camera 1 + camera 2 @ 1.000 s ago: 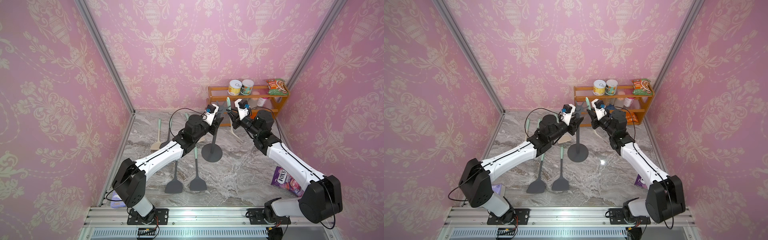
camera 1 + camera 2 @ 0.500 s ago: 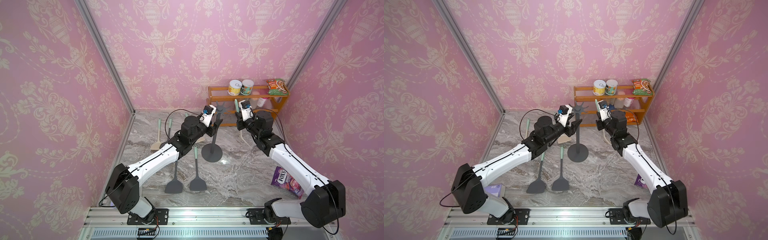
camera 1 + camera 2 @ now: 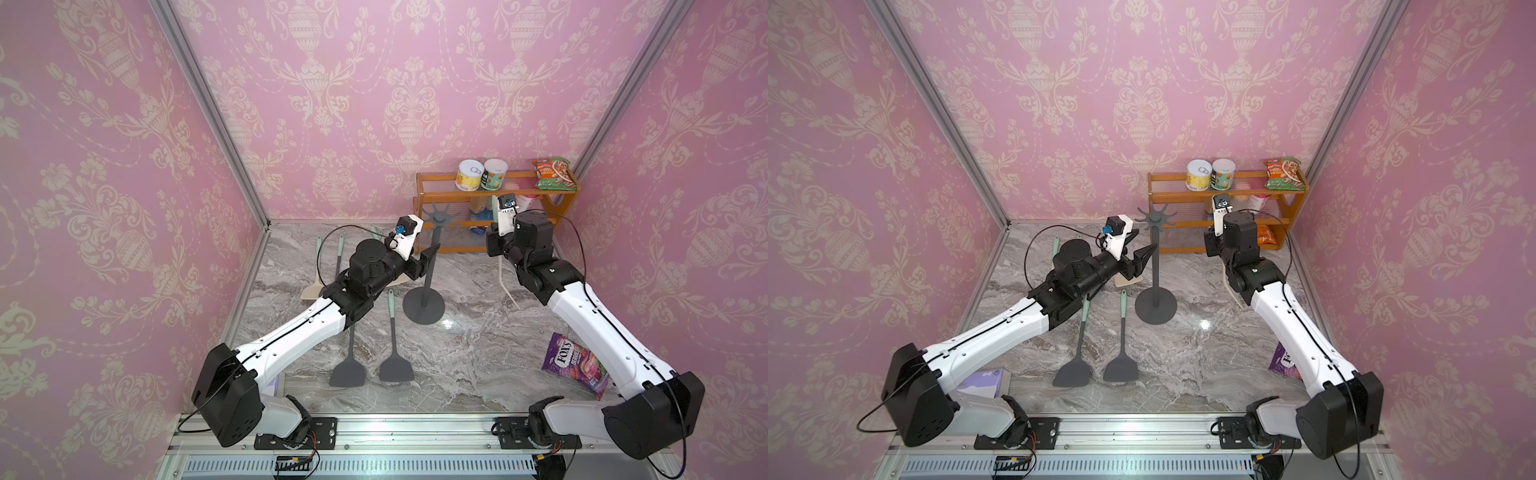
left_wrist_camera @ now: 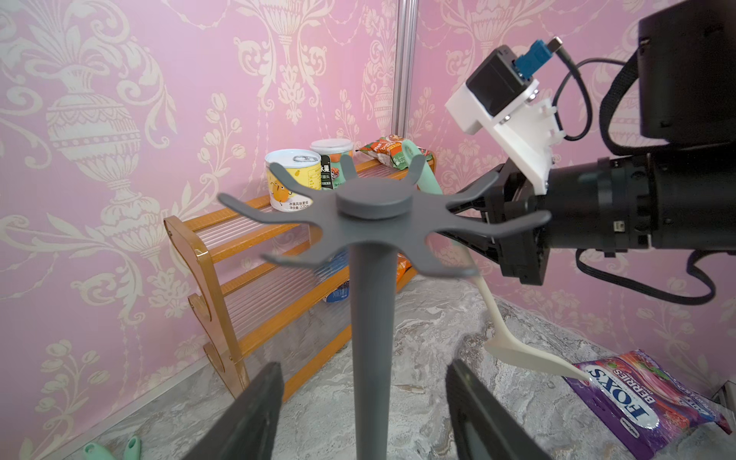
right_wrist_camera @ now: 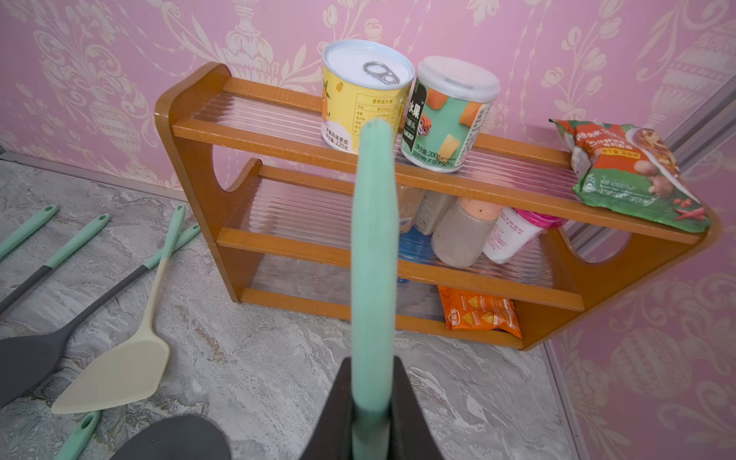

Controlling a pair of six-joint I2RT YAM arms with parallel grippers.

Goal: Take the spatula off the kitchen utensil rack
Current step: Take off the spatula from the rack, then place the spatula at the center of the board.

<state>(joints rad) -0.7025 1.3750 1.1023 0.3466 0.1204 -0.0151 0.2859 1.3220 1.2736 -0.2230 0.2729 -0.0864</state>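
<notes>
The right claw (image 5: pixel 372 398) grasps the spatula (image 5: pixel 374 239) before the orange shelf (image 5: pixel 191 131), plain in both wrist views, while the left claw (image 4: pixel 362 406), released, faces the rack (image 4: pixel 372 203).

Kitchen utensil rack (image 3: pixel 424 311) centre; shelf (image 3: pixel 432 192) behind; two spatulas (image 3: pixel 395 368) before it; candy bag (image 3: pixel 577 368) right.
</notes>
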